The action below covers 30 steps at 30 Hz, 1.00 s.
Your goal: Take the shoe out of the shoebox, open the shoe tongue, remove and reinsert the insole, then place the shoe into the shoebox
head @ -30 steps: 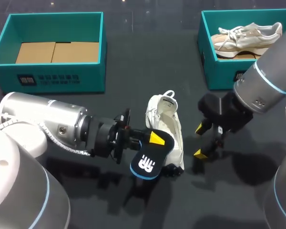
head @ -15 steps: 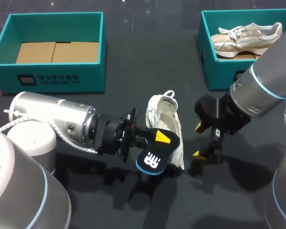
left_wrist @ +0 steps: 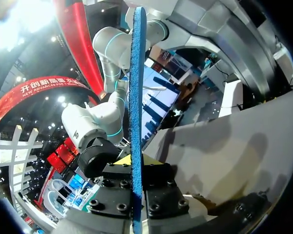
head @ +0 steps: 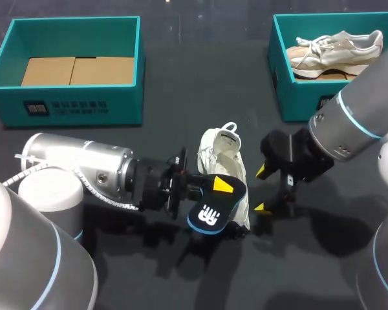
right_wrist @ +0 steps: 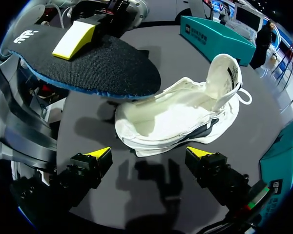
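The left gripper (head: 218, 188) is clamped on the black insole (head: 209, 210). The head view shows one yellow fingertip lying on the insole's top face. The left wrist view shows only its blue edge pinched between the fingers. The right gripper (right_wrist: 150, 154) is spread wide and holds nothing. Its wrist view shows the white shoe (right_wrist: 178, 114) just ahead of its fingers, opening exposed, with the insole held over the heel end.

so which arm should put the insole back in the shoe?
Left. The left pincer grips the insole over the white shoe. The right pincer sits open and empty beside it, probably better suited to steadying.
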### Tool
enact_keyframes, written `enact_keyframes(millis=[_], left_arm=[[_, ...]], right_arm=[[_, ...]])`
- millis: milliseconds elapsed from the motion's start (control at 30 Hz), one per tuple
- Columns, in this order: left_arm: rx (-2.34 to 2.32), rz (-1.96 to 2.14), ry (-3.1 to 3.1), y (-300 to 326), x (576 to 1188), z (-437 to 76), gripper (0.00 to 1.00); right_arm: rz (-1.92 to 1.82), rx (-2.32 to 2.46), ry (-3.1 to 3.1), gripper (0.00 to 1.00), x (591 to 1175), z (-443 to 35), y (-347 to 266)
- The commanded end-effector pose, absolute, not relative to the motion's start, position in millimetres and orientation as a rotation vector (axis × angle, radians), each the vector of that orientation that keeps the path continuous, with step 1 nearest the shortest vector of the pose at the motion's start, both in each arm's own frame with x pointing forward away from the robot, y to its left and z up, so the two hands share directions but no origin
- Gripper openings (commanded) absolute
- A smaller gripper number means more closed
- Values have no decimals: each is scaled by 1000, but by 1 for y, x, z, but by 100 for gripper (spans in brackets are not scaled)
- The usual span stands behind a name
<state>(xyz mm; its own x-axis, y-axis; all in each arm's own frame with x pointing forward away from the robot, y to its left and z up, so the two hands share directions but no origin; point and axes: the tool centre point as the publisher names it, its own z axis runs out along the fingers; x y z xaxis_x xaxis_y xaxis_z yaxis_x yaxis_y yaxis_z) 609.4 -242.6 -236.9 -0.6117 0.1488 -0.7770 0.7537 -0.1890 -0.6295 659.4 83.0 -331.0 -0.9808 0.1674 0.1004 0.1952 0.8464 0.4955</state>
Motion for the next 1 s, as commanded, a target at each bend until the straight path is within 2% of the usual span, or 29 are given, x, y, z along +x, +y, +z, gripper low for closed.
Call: enact_keyframes(millis=[33,1000], left_arm=[[1043,-1851,1642,-248,610,-240,0],[1012,-1899,1661,-248,609,-242,0]], right_arm=[[-786,-327,-2983,100,662,-342,89],[-769,-321,-3089,100,672,-353,83]])
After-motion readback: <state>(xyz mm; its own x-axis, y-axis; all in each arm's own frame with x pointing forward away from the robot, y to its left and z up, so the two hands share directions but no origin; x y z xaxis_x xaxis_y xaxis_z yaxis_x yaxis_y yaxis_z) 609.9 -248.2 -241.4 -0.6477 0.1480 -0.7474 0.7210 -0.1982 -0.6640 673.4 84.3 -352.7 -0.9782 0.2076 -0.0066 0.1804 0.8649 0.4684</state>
